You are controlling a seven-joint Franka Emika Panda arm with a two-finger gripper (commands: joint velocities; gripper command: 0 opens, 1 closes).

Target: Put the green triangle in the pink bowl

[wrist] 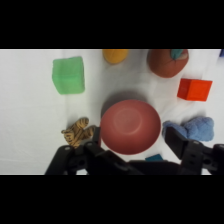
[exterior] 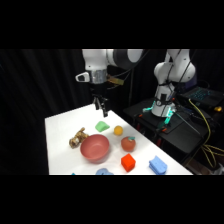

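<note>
Robotics lab: white table (exterior: 60,145), black curtain backdrop (exterior: 35,85), cabled equipment rack (exterior: 200,125) beside arm base.

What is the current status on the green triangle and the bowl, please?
Gripper open, empty, above the table. Small green triangle block on white table, untouched. Round pink bowl empty, beside it. Path clear.

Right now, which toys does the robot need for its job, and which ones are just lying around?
Needed:
green triangle
pink bowl
gripper

Just lying around:
red block
blue block
red-orange round fruit
small orange ball
striped toy tiger
blue cloth lump
</note>
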